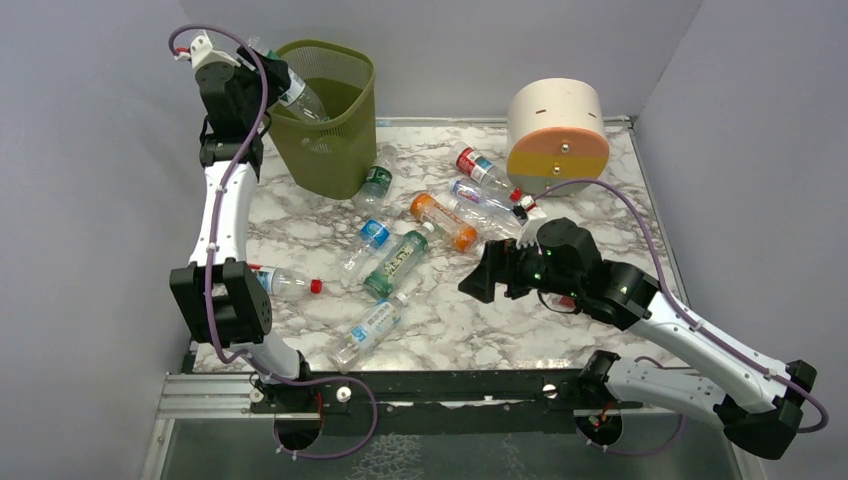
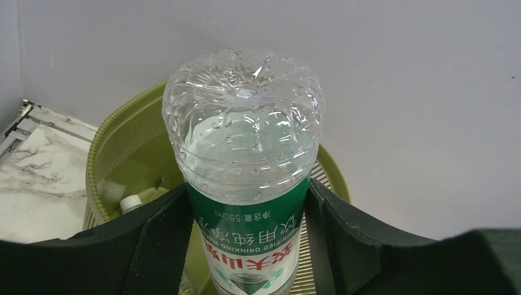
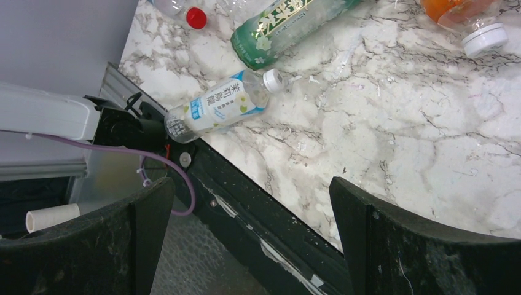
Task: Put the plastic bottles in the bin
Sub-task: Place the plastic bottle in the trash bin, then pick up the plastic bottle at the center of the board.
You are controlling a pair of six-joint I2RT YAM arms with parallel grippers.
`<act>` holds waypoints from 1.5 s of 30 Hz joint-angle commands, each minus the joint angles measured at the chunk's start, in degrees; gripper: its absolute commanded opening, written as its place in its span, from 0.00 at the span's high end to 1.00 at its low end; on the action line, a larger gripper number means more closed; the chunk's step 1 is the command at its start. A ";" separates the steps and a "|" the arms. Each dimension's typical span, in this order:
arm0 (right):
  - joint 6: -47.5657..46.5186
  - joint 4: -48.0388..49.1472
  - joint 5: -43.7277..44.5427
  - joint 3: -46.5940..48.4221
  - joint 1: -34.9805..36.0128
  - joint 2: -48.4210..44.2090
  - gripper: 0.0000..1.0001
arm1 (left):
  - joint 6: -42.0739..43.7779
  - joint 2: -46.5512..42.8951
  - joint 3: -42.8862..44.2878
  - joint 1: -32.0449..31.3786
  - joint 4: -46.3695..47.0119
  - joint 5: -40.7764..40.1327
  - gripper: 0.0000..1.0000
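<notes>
My left gripper is shut on a clear plastic bottle with a green label. It holds the bottle base-first, tilted over the left rim of the olive-green mesh bin. A white-capped bottle lies inside the bin. Several bottles lie on the marble table: an orange one, a green one, a red-capped one and a white-labelled one. My right gripper hovers open and empty near the table's front edge.
A cream cylinder with orange and yellow bands stands at the back right. More bottles lie beside it. A black rail runs along the near table edge. Grey walls close in the left, back and right sides.
</notes>
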 commanded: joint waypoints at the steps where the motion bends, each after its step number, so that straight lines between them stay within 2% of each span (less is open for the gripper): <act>1: 0.27 1.61 -0.91 0.26 0.35 0.12 0.00 | 0.60 -0.56 -3.36 0.57 3.89 -0.03 0.35; 7: 0.36 1.99 -1.35 0.10 0.34 0.39 0.00 | 0.29 -0.77 -7.55 0.58 5.85 0.76 0.35; 10: 0.44 2.14 -1.29 -0.13 0.39 0.39 0.00 | 0.52 -0.31 -8.40 0.58 6.05 1.70 0.32; 13: 0.45 2.34 -1.26 -0.39 0.35 0.44 0.00 | 0.63 -0.20 -8.98 0.56 5.87 2.44 0.22; 15: 0.42 2.50 -1.33 -0.58 0.34 0.68 0.00 | 0.68 -0.20 -8.95 0.55 5.50 3.17 0.11; 16: 0.49 2.57 -1.35 -0.76 0.39 0.76 0.00 | 0.79 -0.28 -8.81 0.55 5.25 3.58 0.02; 17: 0.53 2.80 -1.35 -0.90 0.35 0.75 0.00 | 1.00 -0.41 -8.64 0.56 5.08 4.19 0.01; 29: 2.57 6.09 -0.59 -2.33 0.35 -0.21 0.00 | 0.04 -9.42 -10.27 0.58 0.31 8.34 0.01; 35: 3.74 8.85 -0.26 -4.11 0.34 -1.29 0.01 | -2.96 -15.76 -16.26 -0.15 -0.38 12.57 0.01; 45: 2.39 9.42 2.70 -1.32 0.34 2.35 0.01 | -3.35 -24.94 -28.34 -9.77 -1.11 12.49 0.01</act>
